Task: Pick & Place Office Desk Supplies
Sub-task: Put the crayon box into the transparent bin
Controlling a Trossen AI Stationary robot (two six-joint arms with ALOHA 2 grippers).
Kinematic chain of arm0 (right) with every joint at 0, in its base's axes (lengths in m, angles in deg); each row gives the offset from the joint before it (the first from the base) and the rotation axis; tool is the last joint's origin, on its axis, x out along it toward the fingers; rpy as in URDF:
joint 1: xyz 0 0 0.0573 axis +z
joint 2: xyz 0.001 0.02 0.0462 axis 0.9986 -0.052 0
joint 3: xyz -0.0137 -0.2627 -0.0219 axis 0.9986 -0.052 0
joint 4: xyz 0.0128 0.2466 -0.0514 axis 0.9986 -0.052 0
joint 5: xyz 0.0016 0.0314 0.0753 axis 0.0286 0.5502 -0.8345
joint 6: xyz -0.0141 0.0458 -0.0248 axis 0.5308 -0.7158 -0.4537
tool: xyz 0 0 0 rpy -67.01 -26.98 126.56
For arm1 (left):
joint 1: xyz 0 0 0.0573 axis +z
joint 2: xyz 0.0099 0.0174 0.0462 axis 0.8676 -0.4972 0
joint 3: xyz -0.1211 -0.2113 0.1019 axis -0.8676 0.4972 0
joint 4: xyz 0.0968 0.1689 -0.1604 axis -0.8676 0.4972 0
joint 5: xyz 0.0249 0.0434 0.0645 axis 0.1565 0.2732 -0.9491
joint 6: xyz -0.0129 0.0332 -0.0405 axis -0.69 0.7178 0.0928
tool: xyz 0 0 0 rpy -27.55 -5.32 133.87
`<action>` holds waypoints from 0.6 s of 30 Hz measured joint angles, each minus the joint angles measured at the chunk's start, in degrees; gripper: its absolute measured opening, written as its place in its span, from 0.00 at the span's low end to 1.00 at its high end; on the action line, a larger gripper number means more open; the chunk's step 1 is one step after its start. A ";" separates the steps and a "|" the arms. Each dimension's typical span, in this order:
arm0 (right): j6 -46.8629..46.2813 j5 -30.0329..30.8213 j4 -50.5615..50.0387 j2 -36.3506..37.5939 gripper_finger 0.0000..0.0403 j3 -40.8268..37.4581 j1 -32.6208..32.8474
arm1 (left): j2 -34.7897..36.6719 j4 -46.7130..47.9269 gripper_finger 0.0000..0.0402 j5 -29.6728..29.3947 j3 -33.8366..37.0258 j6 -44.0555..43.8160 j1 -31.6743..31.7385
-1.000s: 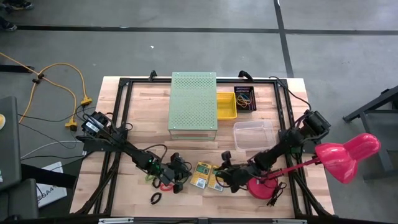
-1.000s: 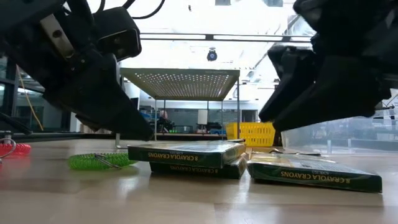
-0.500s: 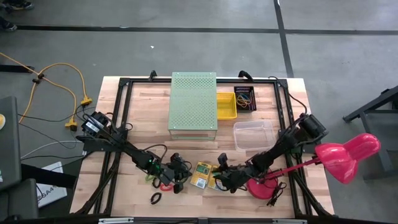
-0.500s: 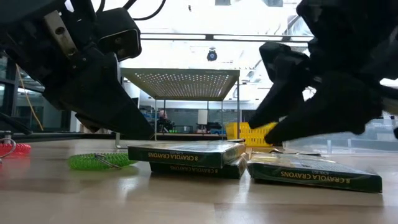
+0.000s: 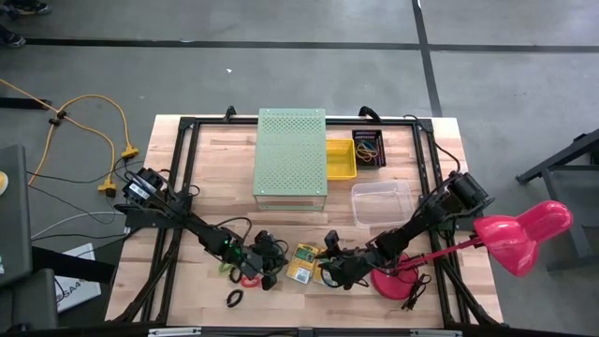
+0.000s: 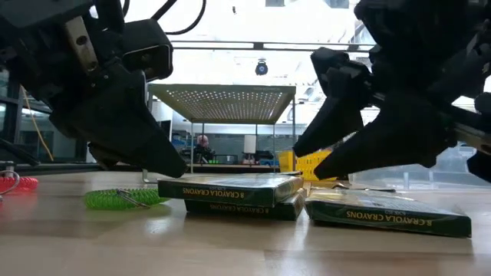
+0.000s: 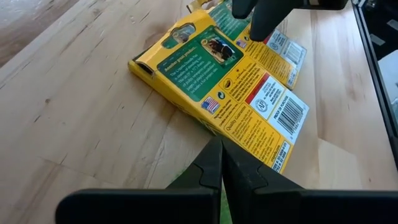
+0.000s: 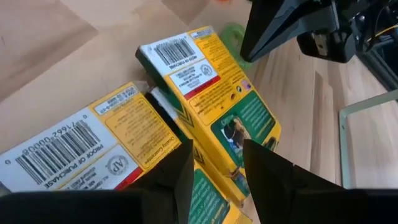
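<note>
Wooden table (image 5: 187, 187): at near left, the left gripper (image 5: 270, 260) sits pinched closed, empty, beside a green band loop (image 6: 123, 198). Right of it lie the crayon boxes (image 5: 303, 263); the right gripper (image 5: 333, 271) hovers over them, fingers parted.

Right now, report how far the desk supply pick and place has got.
Done: some bands already lie in the dark bin by the yellow tray.
In hand: the right gripper, jaws open, hovers over the crayon boxes, holding nothing. The left gripper is shut just beside them.
Left: all three boxes, the green loop, the red loop and the black loop on the table.
</note>
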 joint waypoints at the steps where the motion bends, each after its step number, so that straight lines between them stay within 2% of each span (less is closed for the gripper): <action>1: 0.32 0.04 0.10 -0.01 0.32 0.01 0.00 | 0.00 -0.02 0.00 -0.01 0.00 -0.10 0.02; 10: 5.54 0.00 0.29 -0.99 0.31 -0.01 -0.88 | -2.17 -1.86 0.00 0.33 0.04 -0.51 1.25; 18: 6.44 -0.07 2.67 -2.93 0.31 0.06 -1.44 | -2.25 -2.67 0.00 0.58 0.04 -0.49 1.42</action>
